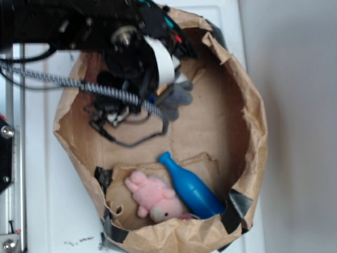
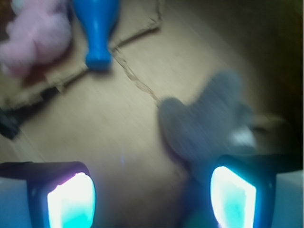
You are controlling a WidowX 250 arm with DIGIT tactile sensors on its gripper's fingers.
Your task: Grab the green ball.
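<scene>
Brown paper bin (image 1: 247,113) with rolled, torn rim, taped at corners, on white surface. Floor of bin is flat cardboard.

Arm enters from upper left in the exterior view, black body and braided cable covering the upper left part of the bin. Gripper (image 2: 152,194) seen from the wrist view: two fingers, glowing cyan-white pads, one low left, one low right, bare cardboard floor between them. Jaws stand wide apart, nothing held.

Blue bowling pin (image 1: 190,187) lies on its side in the lower part of the bin, neck pointing up and left. Pink plush (image 1: 152,197) just beside it, touching or nearly so. Both well apart from the gripper.

Grey plush bunny (image 2: 209,123) lies ahead of the right finger in the wrist view, blurred; in the exterior view it pokes out just past the arm's front end.

Green ball (image 2: 199,222): only a sliver of mint green shows at the bottom edge of the wrist view, just inside the right finger, below the bunny. Too blurred to confirm texture. Hidden under the arm in the exterior view.

Judgement: ball sits off-centre, toward the right finger and close in under the wrist, not ahead. Round, so no axis to align. The coming move likely needs a shift right and slightly back before closing; the bunny alongside risks being pinched too.
</scene>
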